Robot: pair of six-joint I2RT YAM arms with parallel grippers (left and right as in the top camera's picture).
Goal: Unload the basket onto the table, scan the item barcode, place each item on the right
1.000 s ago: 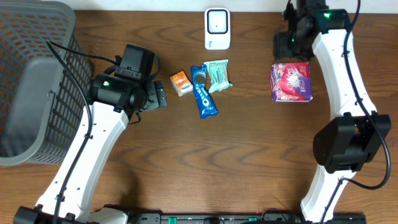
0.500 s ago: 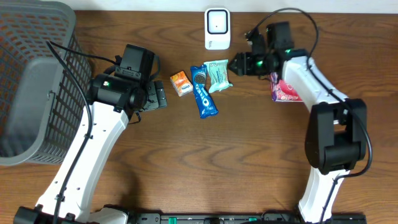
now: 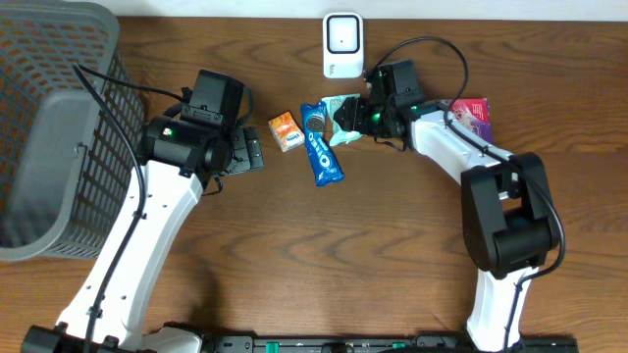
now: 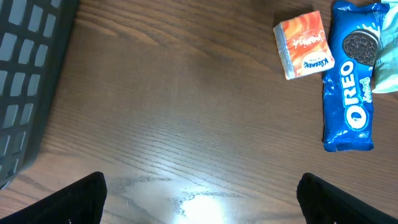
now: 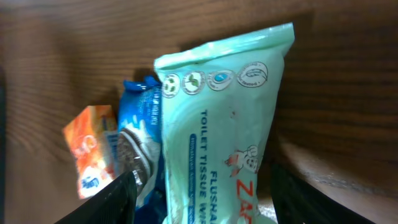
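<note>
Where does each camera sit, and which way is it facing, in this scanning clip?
Overhead: above the table, looking straight down; left arm, right arm, basket and scanner show.
Left wrist: on the left arm, facing down at bare wood; left gripper open, fingers in the bottom corners.
Right wrist: low over the green wipes pack, right gripper fingers either side.
Shared: all three show the Oreo pack and orange tissue packet.

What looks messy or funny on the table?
Only one small thing: the green wipes pack lies tilted, with its edge overlapping the blue Oreo packet. Nothing looks spilled or broken.
</note>
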